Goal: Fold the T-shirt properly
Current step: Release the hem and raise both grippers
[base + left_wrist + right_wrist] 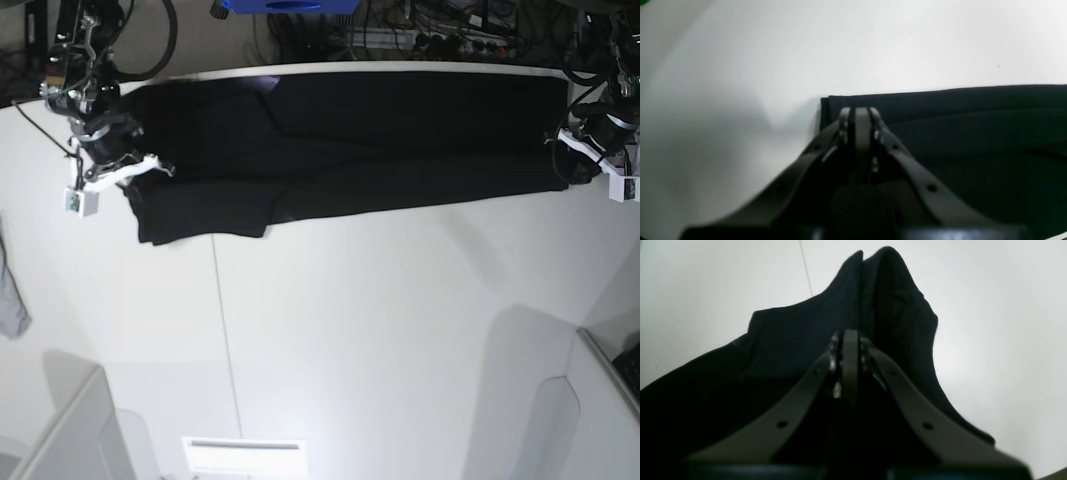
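The black T-shirt [350,150] lies as a long folded band across the far side of the white table [380,320]. Its print is hidden. My left gripper [572,165] is at the band's right end. In the left wrist view the left gripper [862,111] is shut at the corner of the T-shirt [973,133]. My right gripper [140,170] is at the band's left end. In the right wrist view the right gripper [850,335] is shut, and the T-shirt [800,333] rises in a bunched peak just beyond the tips.
A small grey cloth scrap [10,290] lies at the table's left edge. A blue object [290,5] and cables [440,35] sit behind the far edge. White panels stand at the front left [70,430] and front right [590,400].
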Motion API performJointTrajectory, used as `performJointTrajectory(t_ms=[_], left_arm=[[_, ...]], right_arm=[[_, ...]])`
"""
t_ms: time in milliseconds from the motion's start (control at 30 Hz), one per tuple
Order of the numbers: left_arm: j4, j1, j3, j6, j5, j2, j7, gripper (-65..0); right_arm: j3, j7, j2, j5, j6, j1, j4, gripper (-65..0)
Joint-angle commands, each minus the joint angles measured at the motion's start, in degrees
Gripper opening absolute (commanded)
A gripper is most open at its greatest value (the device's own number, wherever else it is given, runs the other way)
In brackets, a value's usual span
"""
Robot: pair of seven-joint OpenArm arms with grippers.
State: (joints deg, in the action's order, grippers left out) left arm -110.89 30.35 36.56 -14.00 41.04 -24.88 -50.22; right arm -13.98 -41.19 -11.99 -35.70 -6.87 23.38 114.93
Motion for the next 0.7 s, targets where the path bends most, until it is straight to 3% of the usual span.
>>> performJointTrajectory(t_ms=[0,100,300,667], left_arm=[[-0.9,0.1,0.7,-0.4,0.5,-1.0,1.2,-65.0],[-0.9,0.1,2.2,-0.4,0.5,-1.0,1.1,-65.0],[-0.9,0.6,2.2,-0.4,0.5,-1.0,1.1,-65.0],[-1.0,2.8,2.3,-0.4,0.5,-2.2,1.1,-65.0]], right_arm=[[-0.5,1.1,-0.4,-0.2,0.5,0.2,1.2,-65.0],[-0.7,1.1,-0.3,-1.8,0.5,1.2,1.2,-65.0],[-6.7,0.6,-0.9,-15.4,0.1,3.4,1.2,-65.0],[-7.0,1.1,-0.6,-16.9,0.4,8.0,1.2,-65.0]])
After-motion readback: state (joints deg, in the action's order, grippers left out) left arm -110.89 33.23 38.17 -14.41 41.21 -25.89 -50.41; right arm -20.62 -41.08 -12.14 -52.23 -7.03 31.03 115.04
